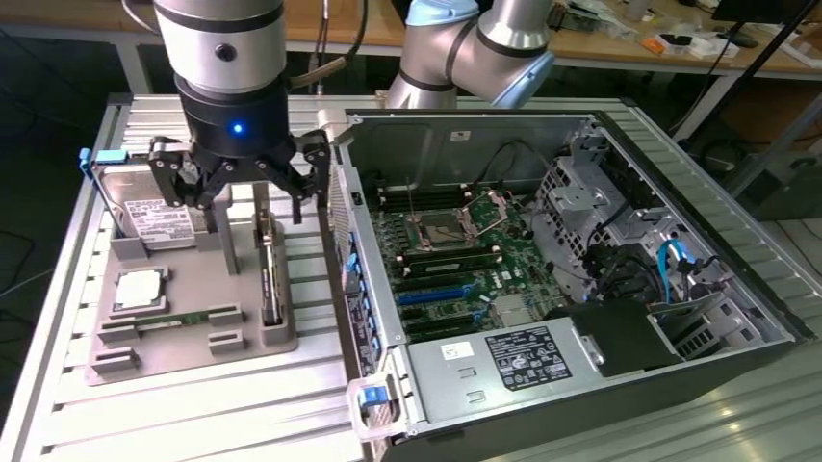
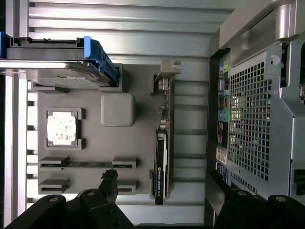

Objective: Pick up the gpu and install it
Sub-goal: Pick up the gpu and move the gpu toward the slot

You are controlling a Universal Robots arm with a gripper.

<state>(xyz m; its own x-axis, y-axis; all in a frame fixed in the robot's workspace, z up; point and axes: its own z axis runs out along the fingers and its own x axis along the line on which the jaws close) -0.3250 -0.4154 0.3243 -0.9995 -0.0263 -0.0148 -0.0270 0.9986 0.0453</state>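
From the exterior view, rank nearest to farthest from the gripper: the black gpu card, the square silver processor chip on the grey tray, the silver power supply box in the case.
1. Thin black gpu card, on edge just below the open gripper.
2. Square silver processor chip, on the tray, exterior view's left.
3. Silver power supply box, inside the case, exterior view's right.

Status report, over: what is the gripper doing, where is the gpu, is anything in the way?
Gripper open, empty, above the tray. Gpu on edge in its slot, untouched. Hard drive stands beside, apart.
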